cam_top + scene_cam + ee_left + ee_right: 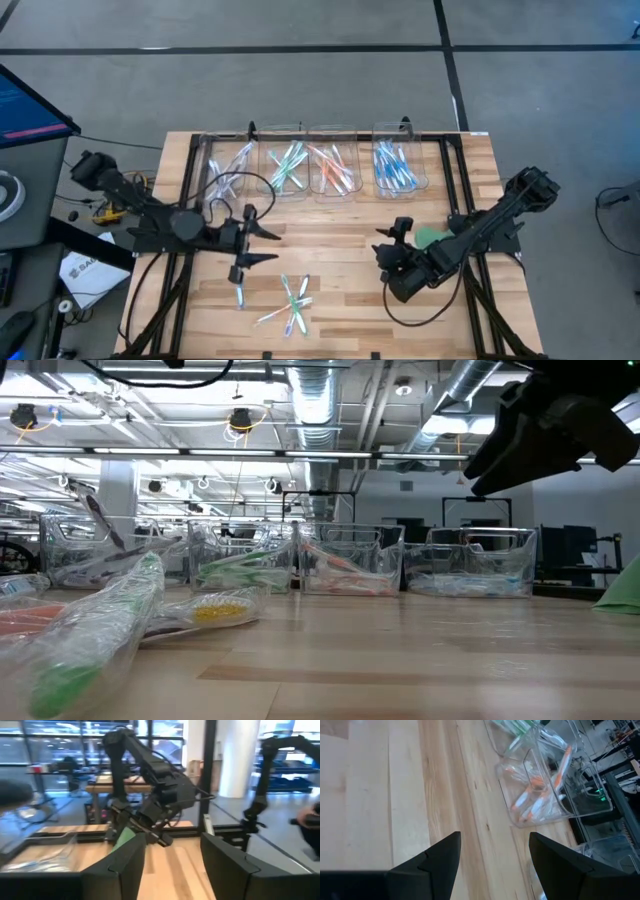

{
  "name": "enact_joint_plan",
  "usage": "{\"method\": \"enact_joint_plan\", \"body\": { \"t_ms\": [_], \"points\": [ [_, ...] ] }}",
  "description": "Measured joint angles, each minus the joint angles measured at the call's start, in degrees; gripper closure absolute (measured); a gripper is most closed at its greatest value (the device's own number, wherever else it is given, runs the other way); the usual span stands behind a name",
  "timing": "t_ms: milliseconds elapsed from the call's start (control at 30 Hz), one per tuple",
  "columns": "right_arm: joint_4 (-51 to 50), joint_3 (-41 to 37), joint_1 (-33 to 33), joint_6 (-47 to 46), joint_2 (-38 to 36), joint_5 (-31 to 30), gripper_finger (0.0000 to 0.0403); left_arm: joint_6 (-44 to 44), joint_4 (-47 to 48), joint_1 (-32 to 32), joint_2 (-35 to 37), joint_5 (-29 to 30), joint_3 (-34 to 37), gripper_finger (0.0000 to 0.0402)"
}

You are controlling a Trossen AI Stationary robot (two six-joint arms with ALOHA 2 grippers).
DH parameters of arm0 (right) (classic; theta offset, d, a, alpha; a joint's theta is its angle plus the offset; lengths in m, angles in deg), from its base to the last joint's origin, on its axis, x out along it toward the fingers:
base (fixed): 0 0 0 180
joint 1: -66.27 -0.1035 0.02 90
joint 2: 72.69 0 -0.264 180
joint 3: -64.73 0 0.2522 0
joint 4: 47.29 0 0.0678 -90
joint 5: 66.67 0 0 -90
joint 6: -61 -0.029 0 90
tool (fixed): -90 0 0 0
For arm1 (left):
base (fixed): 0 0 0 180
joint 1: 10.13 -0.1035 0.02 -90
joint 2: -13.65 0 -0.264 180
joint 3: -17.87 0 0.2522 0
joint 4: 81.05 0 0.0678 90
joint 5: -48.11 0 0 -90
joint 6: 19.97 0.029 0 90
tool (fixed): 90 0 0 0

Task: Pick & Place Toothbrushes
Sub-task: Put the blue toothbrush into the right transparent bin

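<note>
Both arms are matte black, built of blocky jointed links with thin black cables looping alongside; the left gripper [262, 246] and right gripper [387, 260] end in flat, angular dark fingers [427, 865] with bevelled tips

4 clear bins [315, 160] are counted along the back edge; roughly 5 loose toothbrushes [287, 305] are seen on the table, exact number unclear; 2 arms, 1 green leaf-shaped piece [430, 237]

Wooden tabletop [340, 290] carries four clear bins [316, 158] in a row along its far edge. Flat green piece [430, 237] lies toward the right side. Monitor [30, 105] stands off the left.
</note>
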Motion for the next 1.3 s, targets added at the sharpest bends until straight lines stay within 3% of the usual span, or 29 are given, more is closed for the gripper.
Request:
{"method": "enact_joint_plan", "body": {
  "t_ms": [100, 233, 433, 600, 667, 800, 900, 1033, 1133, 1300],
  "points": [
    [-0.04, 0.00, 0.15, 0.00, 0.00, 0.00, 0.0173, 0.01, -0.19, 1.31, -1.89, 4.35, -1.73, 0.0197],
    [0.05, 0.00, 0.15, -0.02, 0.00, 0.00, 0.0173, -0.10, -0.16, 2.42, -3.46, 4.77, -2.75, 0.0176],
    [2.41, 0.00, 0.04, -3.44, 0.00, 0.02, 0.0173, 1.64, -0.34, 8.91, -3.73, -3.79, -2.75, 0.0170],
    [5.07, 0.00, 0.07, -10.98, 0.00, 1.37, 0.0173, 12.41, -0.31, 14.97, -6.38, -4.84, -2.77, 0.0175],
    [6.27, 0.00, 0.02, -14.46, 0.00, 3.17, 0.0173, 13.72, -0.12, 16.01, -8.78, -2.02, -3.00, 0.0175],
    [9.89, 0.00, -0.93, -20.01, 0.00, 6.26, 0.0173, 13.47, 0.18, 18.76, -12.48, 10.35, -5.50, 0.0168],
    [13.41, 0.00, -2.61, -23.01, 0.07, 6.78, 0.0173, 13.23, 6.91, 22.25, -13.06, 15.96, -8.93, 0.0166],
    [19.92, 0.00, -5.30, -22.56, 2.48, 7.04, 0.0173, 7.01, 23.28, 27.51, -13.13, 22.86, -14.83, 0.0166],
    [25.79, 0.00, -6.46, -19.49, 5.25, 7.08, 0.0173, -1.73, 29.34, 30.24, -13.26, 25.61, -17.51, 0.0166],
    [34.88, 0.01, -6.03, -15.21, 9.62, 7.55, 0.0173, -19.01, 40.08, 31.61, -13.11, 24.30, -18.58, 0.0166]
  ]
}}
